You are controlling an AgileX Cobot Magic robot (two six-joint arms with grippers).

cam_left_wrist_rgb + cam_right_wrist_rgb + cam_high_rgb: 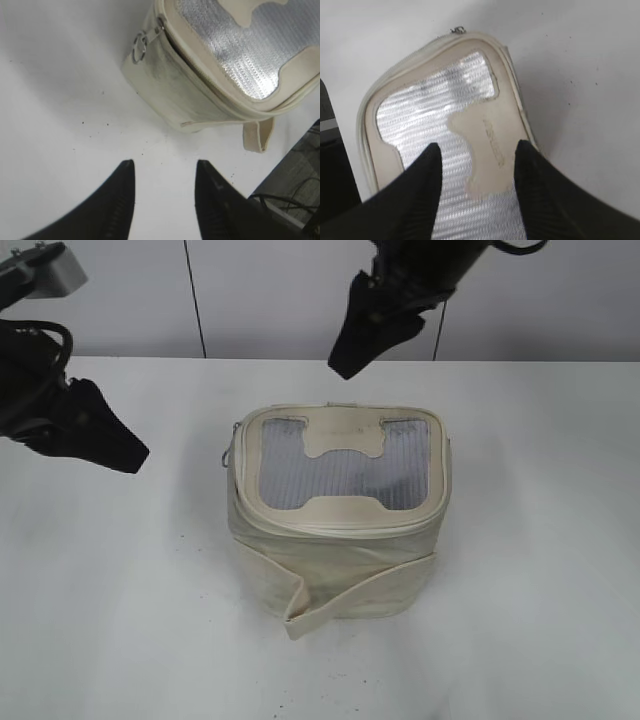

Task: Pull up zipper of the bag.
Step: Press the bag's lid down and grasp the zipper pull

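Note:
A cream bag with a silver panel on its top face stands on the white table. Its zipper runs round the lid; a metal ring pull hangs at the bag's left rear corner, with the seam below it gaping dark. The pull also shows in the exterior view and in the right wrist view. My left gripper is open and empty, hovering left of the bag, also shown in the left wrist view. My right gripper is open and empty above the bag's far edge, over the lid.
A loose cream strap hangs at the bag's front bottom. The white table spreads on all sides of the bag. A wall with dark seams stands behind. A dark edge and cables show at the table's side.

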